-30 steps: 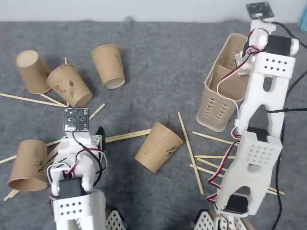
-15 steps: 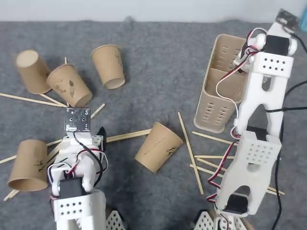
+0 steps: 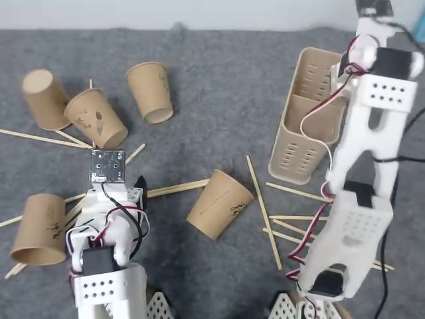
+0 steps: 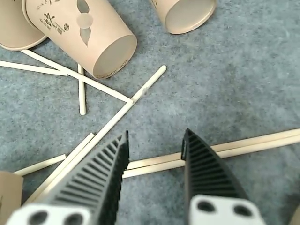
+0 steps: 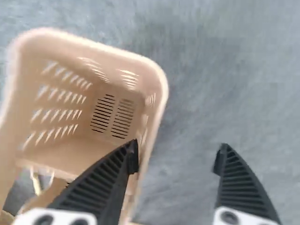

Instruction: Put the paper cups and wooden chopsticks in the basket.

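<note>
While hanging parted and empty over the paired chopsticks (image 4: 234, 147), lower centre of the left wrist view, left gripper (image 4: 156, 136): drop straight, straddle both sticks, pinch mid-length. Right gripper (image 5: 179, 146) spread too, holding nothing, astride basket (image 3: 292, 156) wall, upper right. Nearest paper cup (image 3: 219, 203) mid-frame.

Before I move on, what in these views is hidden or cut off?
Basket, high view: its right side lies under the right arm, so its contents there can't be told.
Chopsticks near the basket, high view: their ends run under that arm; count unclear.
Cup, left wrist view: cut off at the picture's corner.
</note>
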{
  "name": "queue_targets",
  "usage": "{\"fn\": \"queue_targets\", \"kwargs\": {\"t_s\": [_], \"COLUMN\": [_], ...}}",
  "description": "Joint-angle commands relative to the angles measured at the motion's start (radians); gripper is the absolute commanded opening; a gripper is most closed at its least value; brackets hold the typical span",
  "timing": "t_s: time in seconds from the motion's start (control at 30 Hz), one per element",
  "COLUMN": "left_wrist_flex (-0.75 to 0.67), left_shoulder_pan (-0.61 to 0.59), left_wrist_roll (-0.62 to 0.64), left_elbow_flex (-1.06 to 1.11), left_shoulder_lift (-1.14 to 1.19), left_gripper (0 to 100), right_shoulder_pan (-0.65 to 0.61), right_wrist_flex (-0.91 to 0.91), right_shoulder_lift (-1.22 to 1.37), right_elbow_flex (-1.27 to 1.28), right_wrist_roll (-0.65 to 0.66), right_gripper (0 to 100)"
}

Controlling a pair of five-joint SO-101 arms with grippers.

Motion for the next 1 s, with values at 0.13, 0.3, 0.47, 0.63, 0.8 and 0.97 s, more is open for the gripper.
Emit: {"fn": "queue_targets", "kwargs": {"t_s": [0.13,0.3,0.47,0.63,0.8,0.97], "left_wrist_flex": [-0.014,-0.014,-0.014,-0.014,-0.014,-0.014], "left_shoulder_pan": [0.005,0.005,0.005,0.008,0.011,0.011], "left_wrist_roll": [0.012,0.012,0.012,0.011,0.011,0.011], "left_elbow_flex": [-0.005,-0.005,-0.005,-0.005,-0.005,-0.005], "left_shoulder_lift": [-0.012,-0.012,-0.012,-0.012,-0.012,-0.012], "left_gripper": [18,18,18,18,18,18], "right_shoulder_pan": [-0.104,-0.226,-0.255,-0.228,-0.182,-0.133], "right_wrist_flex": [0.042,0.044,0.042,0.042,0.012,-0.051], "right_shoulder_lift": [-0.263,-0.328,-0.344,-0.305,-0.222,-0.124], "right_elbow_flex": [-0.025,0.213,0.420,0.476,0.474,0.474], "right_wrist_roll": [0.298,0.563,0.743,0.822,0.864,0.867], "right_gripper": [28.1,28.1,28.1,28.1,28.1,26.9]}}
